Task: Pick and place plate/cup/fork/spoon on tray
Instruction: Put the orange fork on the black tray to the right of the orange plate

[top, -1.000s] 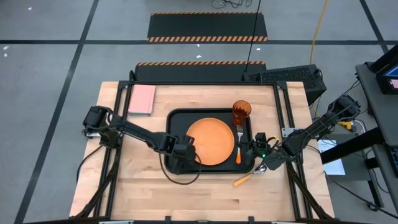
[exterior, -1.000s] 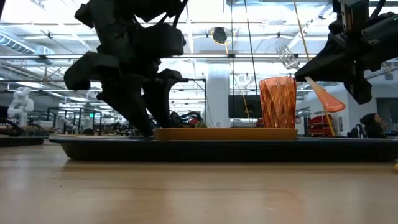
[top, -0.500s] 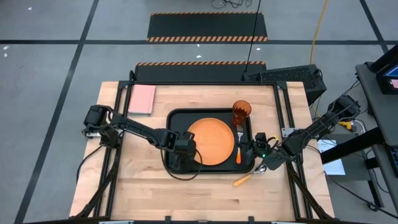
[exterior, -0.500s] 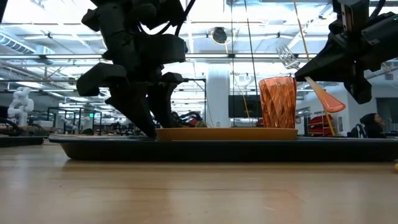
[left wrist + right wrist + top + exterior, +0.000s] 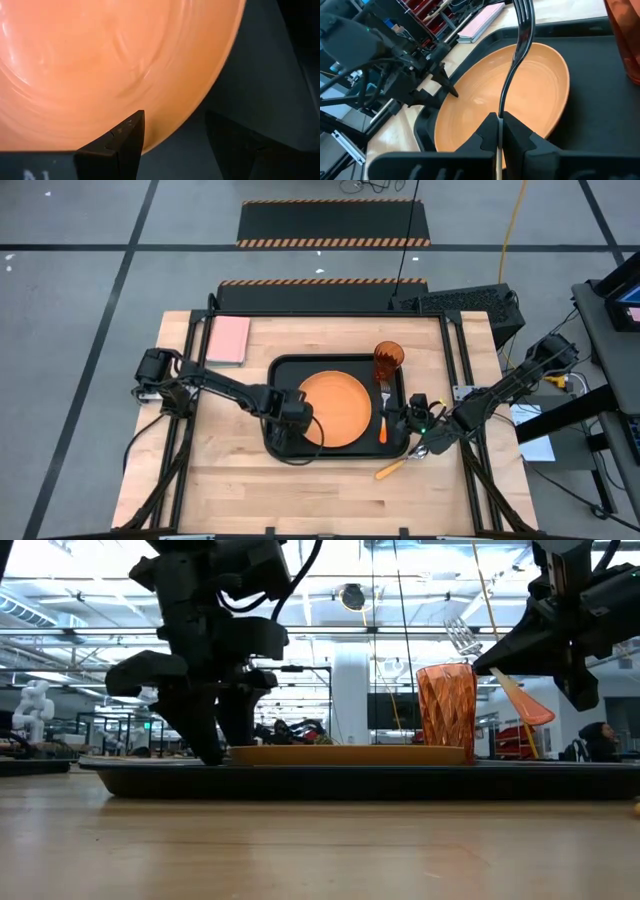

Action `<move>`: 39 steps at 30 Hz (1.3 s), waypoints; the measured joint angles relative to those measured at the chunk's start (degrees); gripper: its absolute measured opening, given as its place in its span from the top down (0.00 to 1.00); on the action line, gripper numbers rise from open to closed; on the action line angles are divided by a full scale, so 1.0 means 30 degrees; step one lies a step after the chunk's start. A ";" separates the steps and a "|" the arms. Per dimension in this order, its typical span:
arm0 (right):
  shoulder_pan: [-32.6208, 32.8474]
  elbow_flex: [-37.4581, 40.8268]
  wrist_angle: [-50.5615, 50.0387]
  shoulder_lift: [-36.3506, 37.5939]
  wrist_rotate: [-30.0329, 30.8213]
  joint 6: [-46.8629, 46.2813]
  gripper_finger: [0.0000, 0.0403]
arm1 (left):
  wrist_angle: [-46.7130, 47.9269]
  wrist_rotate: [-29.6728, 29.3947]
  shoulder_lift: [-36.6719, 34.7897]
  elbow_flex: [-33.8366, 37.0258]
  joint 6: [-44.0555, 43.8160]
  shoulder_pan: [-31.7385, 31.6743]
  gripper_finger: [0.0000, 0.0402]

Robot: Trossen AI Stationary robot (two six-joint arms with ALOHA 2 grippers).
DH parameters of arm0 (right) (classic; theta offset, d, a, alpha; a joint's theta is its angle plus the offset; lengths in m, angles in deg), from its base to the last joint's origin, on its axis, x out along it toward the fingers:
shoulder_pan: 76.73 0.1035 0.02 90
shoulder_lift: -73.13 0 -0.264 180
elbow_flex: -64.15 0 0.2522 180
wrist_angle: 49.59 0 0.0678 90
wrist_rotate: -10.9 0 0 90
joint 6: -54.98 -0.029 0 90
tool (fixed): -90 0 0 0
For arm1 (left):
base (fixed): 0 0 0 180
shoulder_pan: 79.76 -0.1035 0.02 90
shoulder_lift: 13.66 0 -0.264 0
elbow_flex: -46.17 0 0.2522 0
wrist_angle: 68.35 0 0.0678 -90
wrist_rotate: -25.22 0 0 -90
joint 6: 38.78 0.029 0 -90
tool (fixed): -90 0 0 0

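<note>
Orange plate (image 5: 333,408) lying flat in the black tray (image 5: 279,370), cup (image 5: 388,360) at the tray's far right corner. Left gripper (image 5: 293,416), fingers spread, straddles the plate's left rim. Right gripper (image 5: 397,420) clenched on the fork (image 5: 384,412), held above the tray's right side. Spoon (image 5: 398,467) lies on the table (image 5: 230,490), just outside the tray.

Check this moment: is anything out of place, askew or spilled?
Only the spoon stands out: it lies on the bare table just outside the tray, not on it. The plate sits flat and the cup upright on the tray. The right claw holds the fork above the tray. No spill shows.
</note>
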 joint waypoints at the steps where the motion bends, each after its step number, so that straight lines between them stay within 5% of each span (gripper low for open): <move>1: -0.0001 0.0000 0.0057 -0.0118 0.0020 -0.0188 1.00 | 0.0016 -0.0153 0.0000 0.0000 -0.0022 0.0080 0.47; 10: -0.0762 0.0000 0.0366 -0.2347 -0.0167 -0.2494 1.00 | 0.1049 -0.1160 -0.0317 -0.0031 -0.0880 0.0469 0.47; 18: -0.2670 -0.0007 0.1408 -0.3897 -0.2834 -0.3126 1.00 | 0.0273 -0.1467 -0.1681 -0.0052 -0.1154 0.1100 0.47; 30: -0.4615 -0.0036 0.1386 -0.4217 -0.5900 -0.4196 1.00 | -0.1621 -0.2186 -0.2945 -0.0066 -0.1280 0.2132 0.47; 39: -0.4629 -0.0051 0.1195 -0.4210 -0.6045 -0.5000 0.98 | -0.1347 -0.2184 -0.2929 -0.0044 -0.0797 0.2520 0.47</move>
